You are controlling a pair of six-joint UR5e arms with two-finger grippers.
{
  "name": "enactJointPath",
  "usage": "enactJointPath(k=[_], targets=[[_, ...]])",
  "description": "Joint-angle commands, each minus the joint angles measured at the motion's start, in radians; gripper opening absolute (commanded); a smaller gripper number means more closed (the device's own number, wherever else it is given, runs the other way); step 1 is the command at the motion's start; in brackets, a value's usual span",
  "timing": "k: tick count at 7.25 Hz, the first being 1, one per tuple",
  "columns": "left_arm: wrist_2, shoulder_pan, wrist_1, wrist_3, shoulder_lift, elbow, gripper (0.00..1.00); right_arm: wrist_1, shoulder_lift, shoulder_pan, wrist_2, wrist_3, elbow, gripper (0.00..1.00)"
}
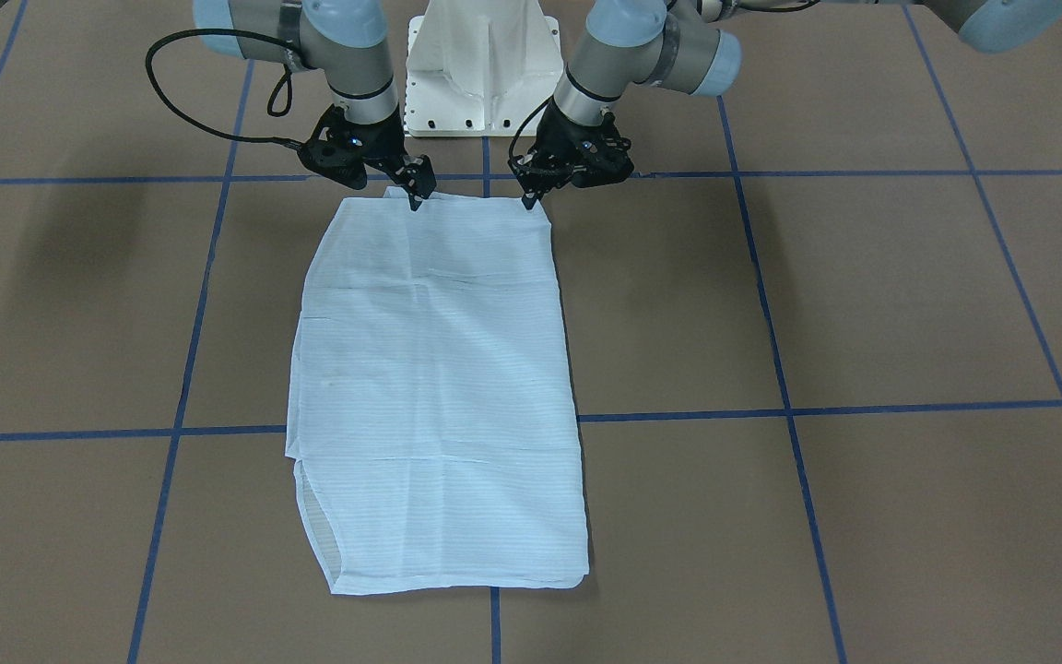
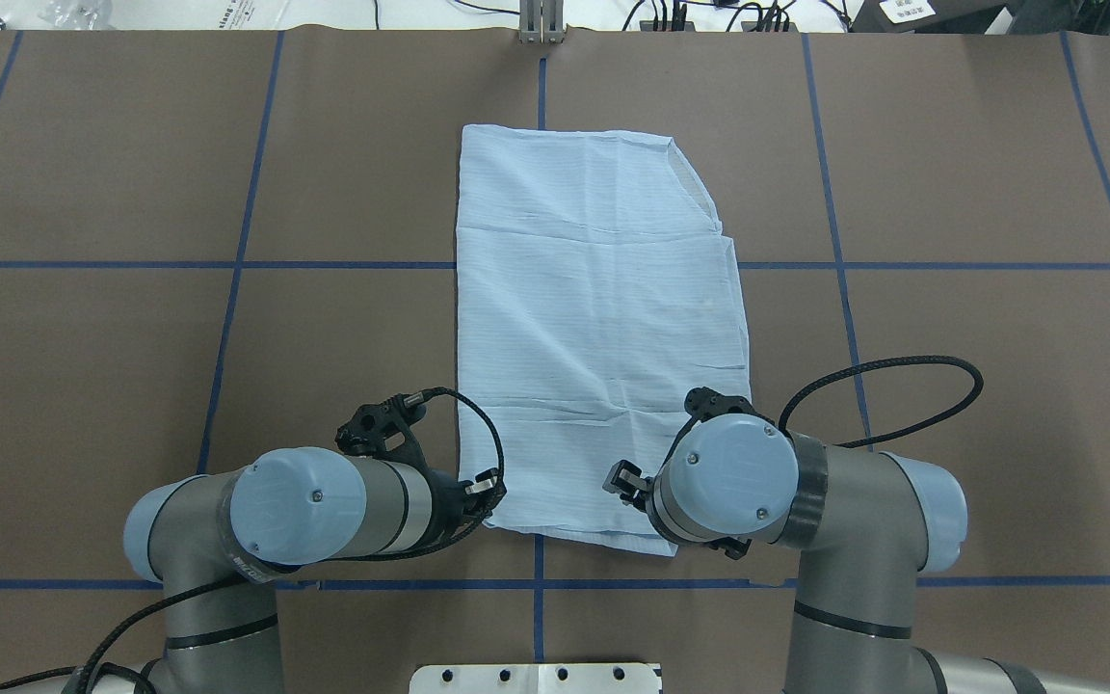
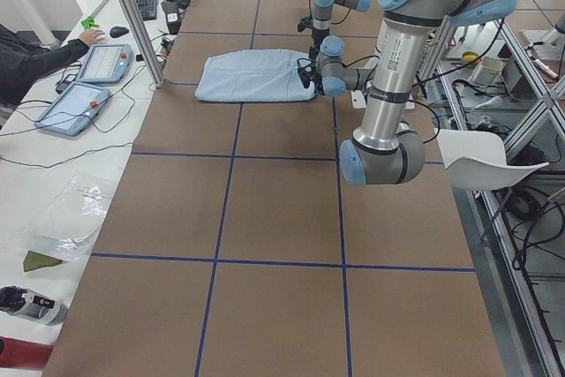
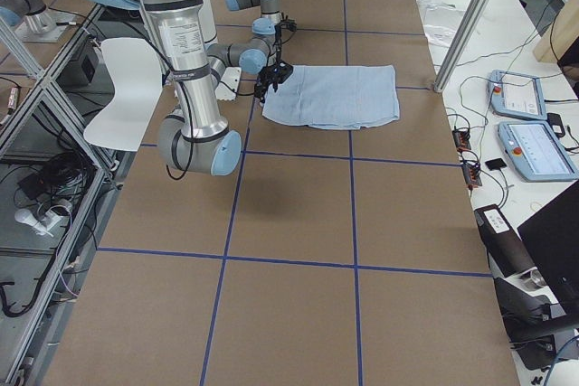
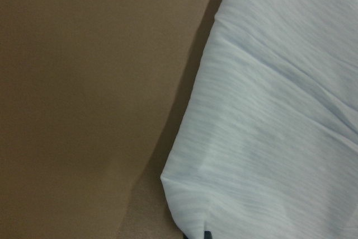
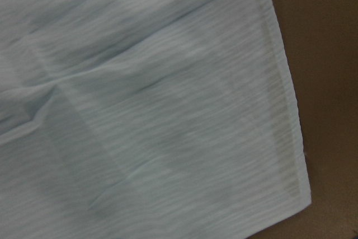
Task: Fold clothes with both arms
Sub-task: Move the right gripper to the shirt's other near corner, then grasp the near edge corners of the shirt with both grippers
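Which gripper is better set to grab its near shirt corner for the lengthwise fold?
Left, likely: the left gripper sits at the corner of the shirt; the right gripper is inboard of its corner.

**Where everything lies**

A thin light blue striped shirt (image 2: pixel 594 318) lies flat on the brown counter marked with blue tape lines (image 2: pixel 950 386). It is folded to a long rectangle, and its length runs away from the robot down the counter's middle. The white metal pedestal base (image 1: pixel 483 65) stands just behind the shirt's near edge. The black two-finger left claw (image 1: pixel 529 196) meets that edge at its left corner. The black two-finger right claw (image 1: pixel 416 196) meets it just inward of the right corner.
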Motion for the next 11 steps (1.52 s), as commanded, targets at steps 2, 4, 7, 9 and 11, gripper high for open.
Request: enactJointPath(k=[2, 4, 7, 9, 11], targets=[[0.0, 0.002, 0.0, 0.0, -0.001, 0.0, 0.0, 0.0, 0.008, -0.014, -0.002, 0.006, -0.041, 1.0], [0.0, 0.002, 0.0, 0.0, -0.001, 0.0, 0.0, 0.0, 0.008, -0.025, -0.002, 0.006, -0.052, 1.0], [0.001, 0.0, 0.0, 0.0, 0.001, 0.0, 0.0, 0.0, 0.008, -0.043, 0.001, 0.007, -0.052, 1.0], [0.001, 0.0, 0.0, 0.0, 0.001, 0.0, 0.0, 0.0, 0.008, -0.043, -0.001, 0.007, -0.049, 0.88], [0.001, 0.002, 0.0, 0.0, 0.001, 0.0, 0.0, 0.0, 0.01, -0.019, 0.001, 0.006, -0.046, 0.87]])
